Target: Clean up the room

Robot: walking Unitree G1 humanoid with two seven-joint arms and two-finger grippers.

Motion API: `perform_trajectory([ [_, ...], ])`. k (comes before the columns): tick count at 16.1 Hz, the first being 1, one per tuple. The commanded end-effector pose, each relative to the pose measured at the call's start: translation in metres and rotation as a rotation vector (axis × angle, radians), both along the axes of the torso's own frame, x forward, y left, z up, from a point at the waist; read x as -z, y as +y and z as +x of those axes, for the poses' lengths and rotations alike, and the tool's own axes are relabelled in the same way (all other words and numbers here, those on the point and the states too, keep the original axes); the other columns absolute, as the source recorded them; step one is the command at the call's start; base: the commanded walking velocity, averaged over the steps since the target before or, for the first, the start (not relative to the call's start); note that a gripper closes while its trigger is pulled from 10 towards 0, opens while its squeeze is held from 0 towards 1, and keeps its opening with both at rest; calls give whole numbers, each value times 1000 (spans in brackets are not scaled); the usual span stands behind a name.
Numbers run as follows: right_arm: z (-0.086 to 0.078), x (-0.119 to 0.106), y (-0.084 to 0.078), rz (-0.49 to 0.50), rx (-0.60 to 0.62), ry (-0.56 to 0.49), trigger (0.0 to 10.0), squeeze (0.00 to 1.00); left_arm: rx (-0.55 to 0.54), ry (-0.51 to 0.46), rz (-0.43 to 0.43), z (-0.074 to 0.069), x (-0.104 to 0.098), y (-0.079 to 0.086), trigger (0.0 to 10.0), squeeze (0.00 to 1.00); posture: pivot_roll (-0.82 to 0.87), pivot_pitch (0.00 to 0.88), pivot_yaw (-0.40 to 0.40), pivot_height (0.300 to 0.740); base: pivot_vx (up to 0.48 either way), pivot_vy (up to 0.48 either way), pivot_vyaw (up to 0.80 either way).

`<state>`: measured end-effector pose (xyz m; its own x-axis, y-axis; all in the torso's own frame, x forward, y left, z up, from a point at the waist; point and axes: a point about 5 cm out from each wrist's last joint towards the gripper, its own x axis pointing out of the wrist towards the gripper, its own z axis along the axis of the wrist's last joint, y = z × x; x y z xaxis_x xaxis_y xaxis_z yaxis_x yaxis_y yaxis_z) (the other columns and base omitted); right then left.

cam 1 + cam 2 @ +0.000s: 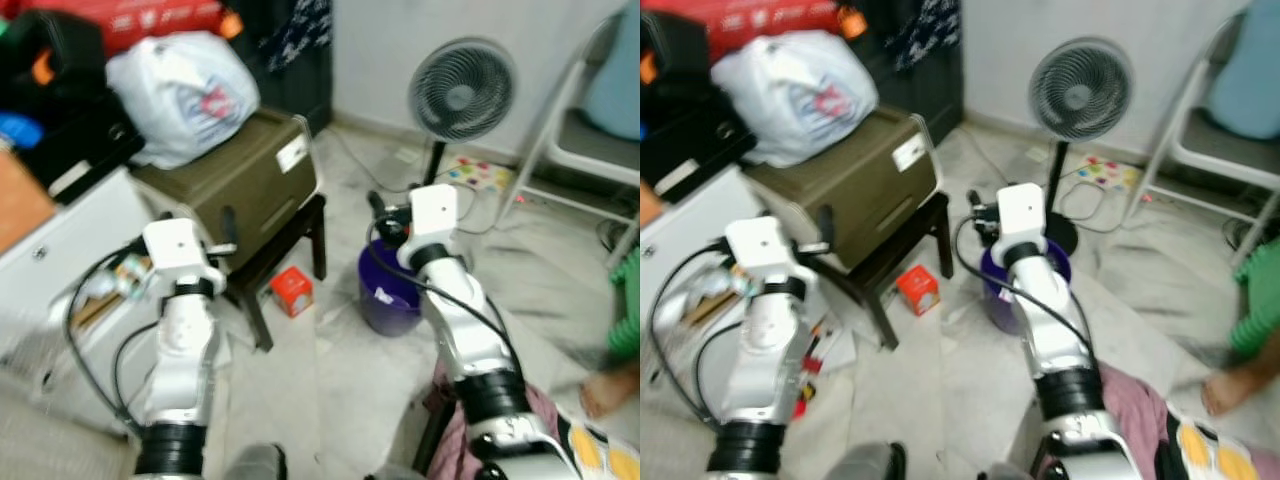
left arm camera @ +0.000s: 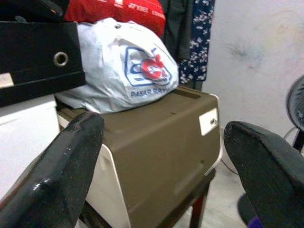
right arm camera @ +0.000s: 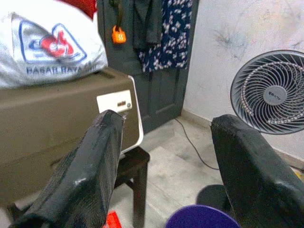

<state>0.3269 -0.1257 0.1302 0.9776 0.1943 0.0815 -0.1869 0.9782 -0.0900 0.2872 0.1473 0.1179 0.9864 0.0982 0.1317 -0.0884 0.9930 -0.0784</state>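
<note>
Crinkled white plastic bag (image 1: 180,95) on boxy olive case (image 1: 245,180), round purple bucket (image 1: 388,296), left gripper (image 2: 166,156) and right gripper (image 3: 166,166) both spread, empty

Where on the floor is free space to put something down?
Bare floor lies between the red box and the purple bucket, running toward the robot. More lies between the bucket and the white chair. Crowded: under the fan, with cables, and beside the dark stool.

Two silver arms raised and bent forward at the elbows, left gripper (image 2: 161,166) held out at the robot's left with black fingers spread wide, right gripper (image 3: 166,166) reaching further ahead, fingers likewise parted, holding nothing.
</note>
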Motion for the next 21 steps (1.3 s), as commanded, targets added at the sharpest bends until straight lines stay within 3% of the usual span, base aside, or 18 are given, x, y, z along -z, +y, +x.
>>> perform_trajectory([
  [1, 1, -4, 5, 13, -17, -12, 10000, 0, -23, 2, 20, 0, 0, 7, 10000, 0, -56, 16, -2, 740, 0, 0, 800],
  [7, 3, -5, 7, 28, -27, -14, 10000, 0, -44, 11, 58, 1, 1, 11, 10000, 0, -50, 12, -4, 740, 0, 0, 721],
  [9, 3, -5, 8, 31, -31, -11, 10000, 0, -58, 24, 74, 1, 2, 13, 10000, 0, -49, 11, -2, 740, 0, 0, 0],
  [15, 2, -5, 8, 32, -24, -15, 10000, 0, -27, 19, 44, 2, 2, 11, 10000, 0, -53, 14, 5, 740, 0, 0, 569],
  [21, 2, -5, 7, 30, -22, -12, 10000, 0, 22, 2, 49, 0, 1, 7, 10000, 0, -53, 18, 1, 740, 0, 0, 0],
])
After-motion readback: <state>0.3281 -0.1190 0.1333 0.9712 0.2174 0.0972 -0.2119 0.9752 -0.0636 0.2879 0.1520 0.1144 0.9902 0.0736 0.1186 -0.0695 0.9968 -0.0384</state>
